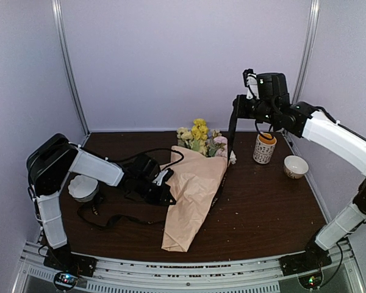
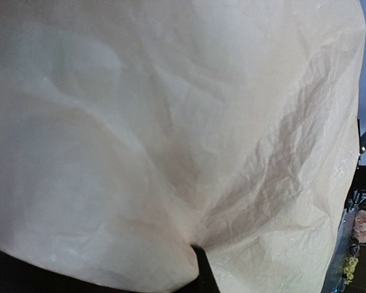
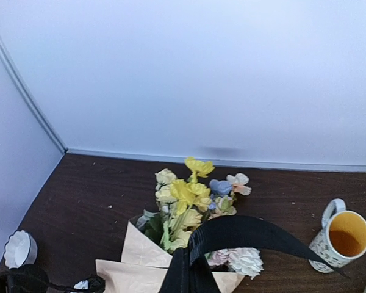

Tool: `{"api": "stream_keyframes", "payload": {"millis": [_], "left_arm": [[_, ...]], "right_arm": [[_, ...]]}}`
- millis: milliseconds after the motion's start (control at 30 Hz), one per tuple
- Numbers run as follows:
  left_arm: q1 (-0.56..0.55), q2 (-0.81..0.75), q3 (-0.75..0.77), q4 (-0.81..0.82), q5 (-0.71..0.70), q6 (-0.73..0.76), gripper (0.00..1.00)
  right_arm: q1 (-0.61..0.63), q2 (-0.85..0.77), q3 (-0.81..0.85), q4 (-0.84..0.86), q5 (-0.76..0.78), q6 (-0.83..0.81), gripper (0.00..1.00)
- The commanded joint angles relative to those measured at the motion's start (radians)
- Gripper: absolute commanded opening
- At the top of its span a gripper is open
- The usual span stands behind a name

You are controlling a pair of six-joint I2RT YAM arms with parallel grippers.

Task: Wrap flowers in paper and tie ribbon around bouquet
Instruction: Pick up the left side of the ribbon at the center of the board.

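Overhead of the bouquet point(image 1: 192, 195), right gripper point(image 1: 238, 105) clamps ribbon point(image 1: 230, 140); left gripper point(image 1: 168, 189) pinches paper point(image 2: 171, 122), which fills its wrist view.

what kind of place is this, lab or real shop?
Probably a lab test cell: plain pale walls with metal posts, left arm and right arm bolted to a rail at the table edge, a staged bouquet and mug.

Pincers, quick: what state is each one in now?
Left pincer: closed, pinching the paper.
Right pincer: closed, holding the ribbon up.
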Motion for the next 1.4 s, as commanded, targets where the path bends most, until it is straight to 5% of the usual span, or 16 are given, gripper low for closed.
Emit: {"api": "stream_keyframes", "payload": {"millis": [0, 200, 533, 867, 1033, 1367], "left_arm": [[-0.005, 0.044, -0.001, -0.064, -0.043, 0.022, 0.0], [-0.005, 0.055, -0.002, -0.052, -0.037, 0.013, 0.0], [-0.005, 0.051, -0.025, -0.018, -0.02, -0.013, 0.0], [-0.009, -0.035, -0.028, -0.032, -0.072, 0.01, 0.33], [-0.049, -0.142, 0.027, -0.152, -0.239, 0.125, 0.53], [-0.095, -0.466, 0.037, -0.402, -0.713, 0.206, 0.65]], "right_arm": [[0.068, 0.097, 0.118, -0.025, -0.189, -0.077, 0.0], [0.172, 0.273, 0.09, 0.028, -0.44, -0.026, 0.0], [0.167, 0.462, -0.107, 0.213, -0.54, 0.191, 0.0], [0.157, 0.572, -0.162, 0.247, -0.536, 0.256, 0.0], [0.155, 0.578, -0.188, 0.246, -0.517, 0.26, 0.0], [0.157, 0.581, -0.215, 0.234, -0.516, 0.244, 0.0]]}}
